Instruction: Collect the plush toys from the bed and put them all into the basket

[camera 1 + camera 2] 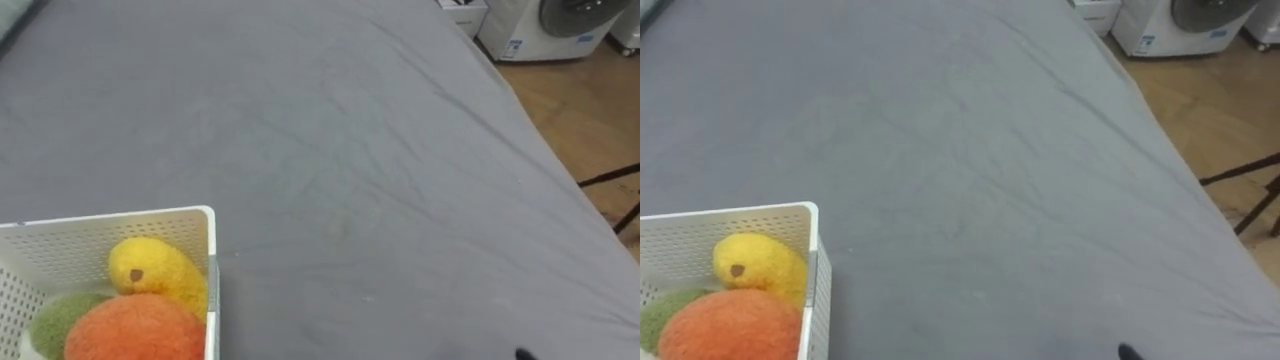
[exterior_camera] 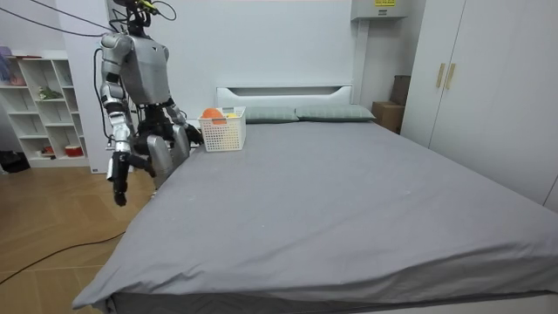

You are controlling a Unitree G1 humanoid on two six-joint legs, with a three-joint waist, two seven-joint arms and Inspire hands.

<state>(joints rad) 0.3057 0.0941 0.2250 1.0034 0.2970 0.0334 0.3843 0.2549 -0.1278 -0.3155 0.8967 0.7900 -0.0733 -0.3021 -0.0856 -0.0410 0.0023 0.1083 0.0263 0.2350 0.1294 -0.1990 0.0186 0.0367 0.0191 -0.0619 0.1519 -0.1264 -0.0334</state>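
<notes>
1. Robot stands at the bed (image 2: 349, 201) side near the headboard, on the room view's left, head cam looking down along the grey sheet.
2. Toys: three plush ones sit in the white basket (image 1: 120, 222): a yellow toy (image 1: 155, 272) on top, an orange toy (image 1: 130, 330) in front of it and a green toy (image 1: 60, 320) at the robot's left, all touching. The basket rests on the sheet at the robot's left. Rest of the sheet in sight is plain grey cloth w/ creases.
3. Right hand (image 2: 119, 185) is moving fast just above sheet height, fingers slanted down, holding nothing.
4. Left hand (image 2: 188, 133) is just beside the basket's near wall. It's open; can't tell whether it touches the basket.
5. Step, prob.: pickup looks about done. This reads as a scan of the sheet for leftovers.
6. Next move, as I judge it: sweep the gaze over the far half and by the pillows (image 2: 331, 112). If nothing's left, get a firm hold on the basket rim and lift it level so the piled toys don't roll out.
</notes>
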